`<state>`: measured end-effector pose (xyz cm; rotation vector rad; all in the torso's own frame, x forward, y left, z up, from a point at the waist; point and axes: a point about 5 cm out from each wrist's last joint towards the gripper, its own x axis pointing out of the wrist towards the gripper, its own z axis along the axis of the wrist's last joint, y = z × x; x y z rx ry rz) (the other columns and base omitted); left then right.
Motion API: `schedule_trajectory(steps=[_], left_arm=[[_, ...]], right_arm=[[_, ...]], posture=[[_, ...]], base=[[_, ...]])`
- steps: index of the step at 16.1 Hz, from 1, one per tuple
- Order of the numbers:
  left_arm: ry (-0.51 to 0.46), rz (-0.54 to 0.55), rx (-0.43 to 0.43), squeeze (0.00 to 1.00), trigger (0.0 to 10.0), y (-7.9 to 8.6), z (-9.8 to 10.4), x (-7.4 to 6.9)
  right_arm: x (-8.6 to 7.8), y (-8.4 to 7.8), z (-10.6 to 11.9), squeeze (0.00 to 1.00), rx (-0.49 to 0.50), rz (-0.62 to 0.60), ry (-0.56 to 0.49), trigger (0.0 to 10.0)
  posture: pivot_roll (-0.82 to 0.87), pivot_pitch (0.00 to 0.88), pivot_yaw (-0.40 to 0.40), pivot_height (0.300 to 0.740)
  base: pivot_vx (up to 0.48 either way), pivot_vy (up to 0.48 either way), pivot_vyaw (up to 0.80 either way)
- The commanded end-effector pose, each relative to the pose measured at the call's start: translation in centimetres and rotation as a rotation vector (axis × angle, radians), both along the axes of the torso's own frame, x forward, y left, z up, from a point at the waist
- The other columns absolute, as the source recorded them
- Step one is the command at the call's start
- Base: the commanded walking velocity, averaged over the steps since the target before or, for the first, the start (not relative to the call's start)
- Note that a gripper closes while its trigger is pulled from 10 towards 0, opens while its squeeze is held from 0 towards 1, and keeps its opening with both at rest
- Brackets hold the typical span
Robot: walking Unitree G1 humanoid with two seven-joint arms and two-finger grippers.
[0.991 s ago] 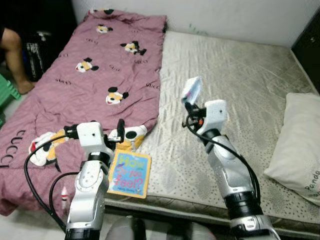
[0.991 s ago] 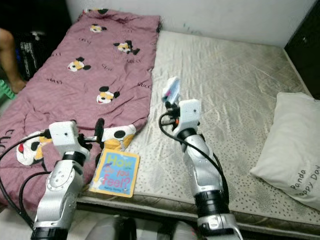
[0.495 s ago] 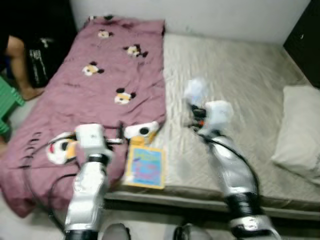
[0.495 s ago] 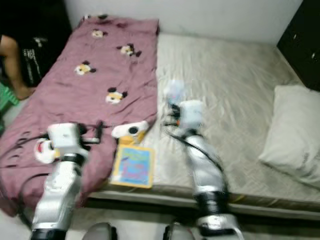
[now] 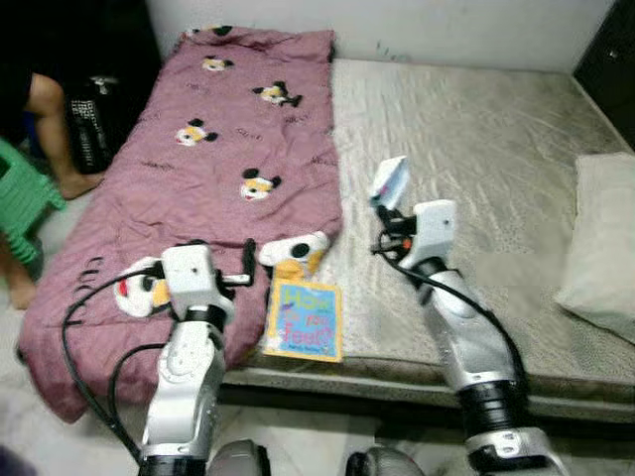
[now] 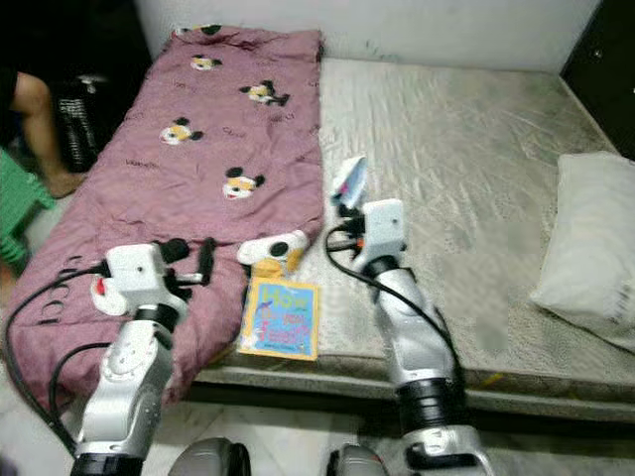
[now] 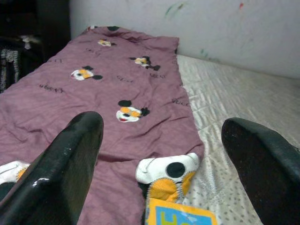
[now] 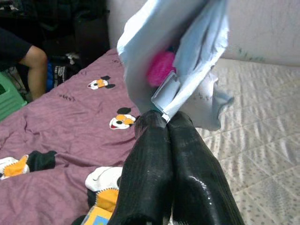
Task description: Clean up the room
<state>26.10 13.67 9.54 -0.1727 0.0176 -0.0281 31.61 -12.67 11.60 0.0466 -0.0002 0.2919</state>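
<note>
Robot at bedside holding a plastic packet

Nearest, a colourful picture book (image 5: pixel 306 319) lies at the mattress edge. Left gripper (image 7: pixel 164 154), jaws spread wide, hangs above the mauve cartoon-mouse blanket (image 5: pixel 228 149). Right gripper (image 8: pixel 168 123), jaws pressed together, pinches a pale blue plastic packet (image 5: pixel 388 181) above the grey quilted mattress (image 5: pixel 476 129). Farther right lies a white pillow (image 5: pixel 603 248); a person's leg (image 5: pixel 55 129) shows far left.

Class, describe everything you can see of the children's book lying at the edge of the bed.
The thin yellow-bordered children's book has a light blue cover with large colourful lettering. It lies flat and closed at the mattress's near edge, slightly overhanging it. Its top edge tucks under or against a corner of the mauve cartoon-mouse blanket. It lies just beyond the open left gripper, which does not touch it.
</note>
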Motion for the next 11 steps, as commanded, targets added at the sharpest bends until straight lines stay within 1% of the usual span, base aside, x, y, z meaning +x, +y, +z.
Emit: schedule_trajectory(steps=[1,2,4,5,9,11], left_arm=[[-0.001,0.007,-0.008,0.0,10.0,0.18,0.04,0.02],[-0.002,0.007,-0.004,0.0,10.0,0.19,0.06,0.03],[-0.003,0.006,-0.004,0.0,10.0,0.2,0.08,0.07],[-0.002,0.009,-0.002,0.0,10.0,0.23,0.07,0.09],[-0.012,0.005,-0.007,0.0,10.0,0.13,0.18,0.11],[-0.009,0.006,-0.018,0.0,10.0,0.13,0.13,0.15]], right_arm=[[-0.01,0.63,0.22,0.0,0.018,0.018,-0.003,10.0],[-0.01,0.6,0.17,0.0,0.032,0.015,0.005,10.0],[0.03,0.62,0.2,0.0,0.03,0.019,0.003,10.0],[0.06,0.61,0.2,0.0,0.03,0.019,0.003,10.0],[0.13,0.63,0.22,0.0,0.023,0.023,0.0,10.0],[0.2,0.7,0.24,0.0,0.021,0.027,-0.001,10.0]], posture=[[-0.01,0.054,-0.017,0.74],[-0.01,0.054,-0.017,0.74],[-0.01,0.054,-0.016,0.74],[-0.01,0.055,-0.016,0.74],[-0.01,0.052,-0.017,0.74],[-0.01,0.047,-0.02,0.74]], base=[[0.0,0.48,0.0],[0.0,0.48,0.0],[0.0,0.48,-0.59],[0.0,0.0,-0.45],[0.0,0.0,0.0],[0.0,0.48,0.0]])
